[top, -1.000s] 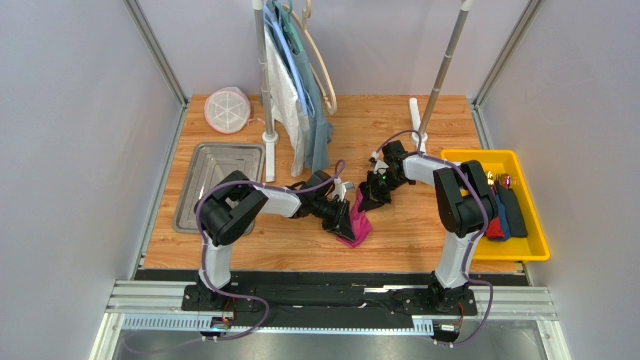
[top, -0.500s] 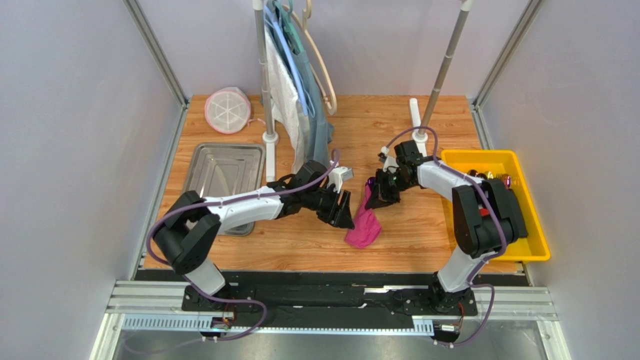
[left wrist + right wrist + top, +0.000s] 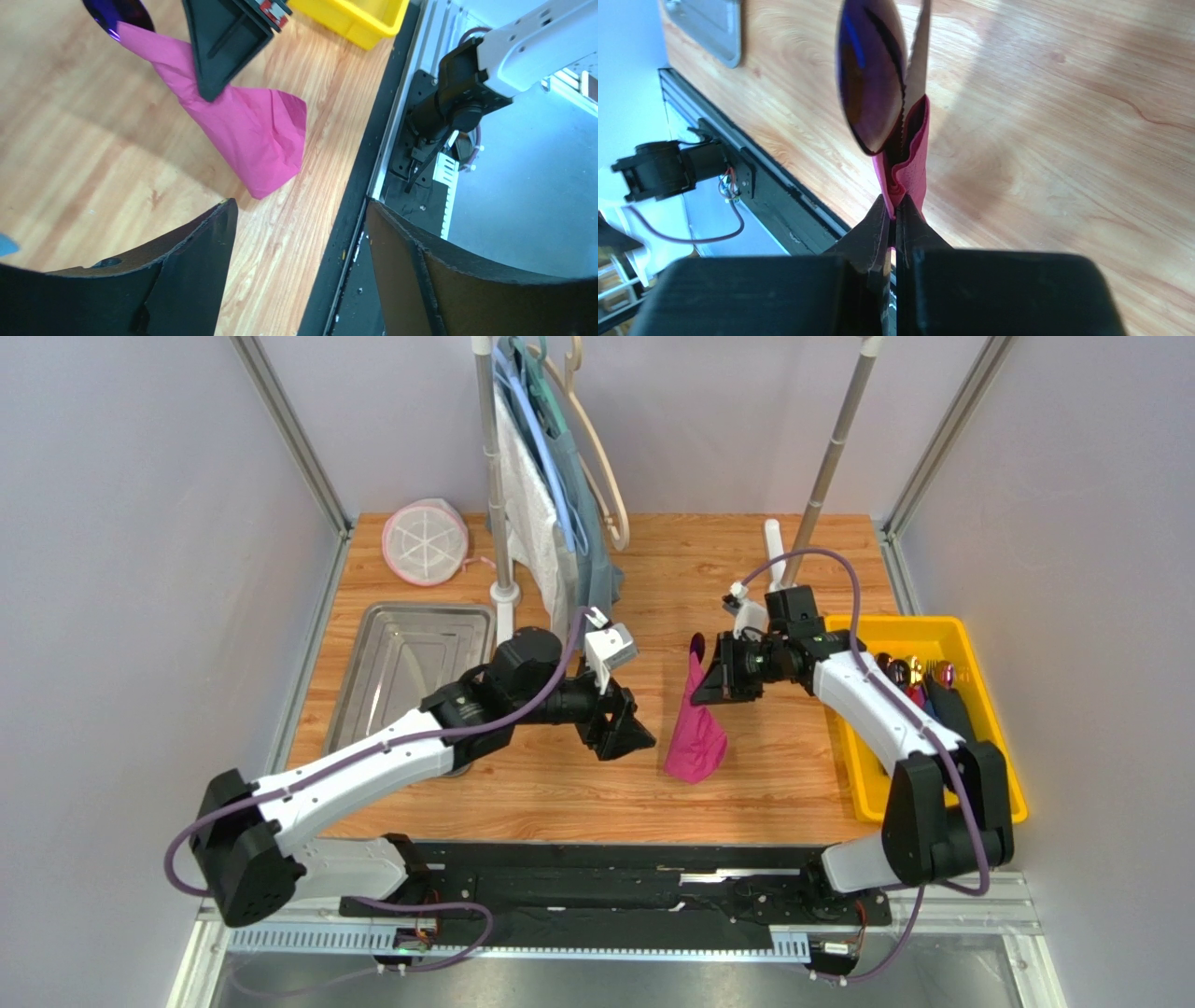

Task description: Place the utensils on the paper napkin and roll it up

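**Item: paper napkin (image 3: 694, 731).** You find it held up over the middle of the worktop (image 3: 786, 777), no longer a flat sheet. It is wound into a loose magenta cone, narrow at the far end and wide and slack at the near end. The near end hangs above the wood.

**Item: utensils.** Count them as wrapped. A dark-purple spoon bowl (image 3: 871, 77) and a serrated edge (image 3: 917, 49) stick out of the narrow end. The handles are hidden inside the paper.

**Item: right end effector (image 3: 896, 210).** Its jaws are together, clamped on the narrow end of the napkin just below the spoon bowl.

**Item: left end effector (image 3: 300, 210).** Its jaws are apart and hold nothing. It sits just beside the napkin on the left, not touching it.

**Item: yellow bin (image 3: 982, 809).** It stands at the right edge and holds other cutlery and bundles.

**Status.** Judge placing as done and rolling as mostly done. What you have left is likely tightening the slack wide end, then setting the roll down and releasing it.
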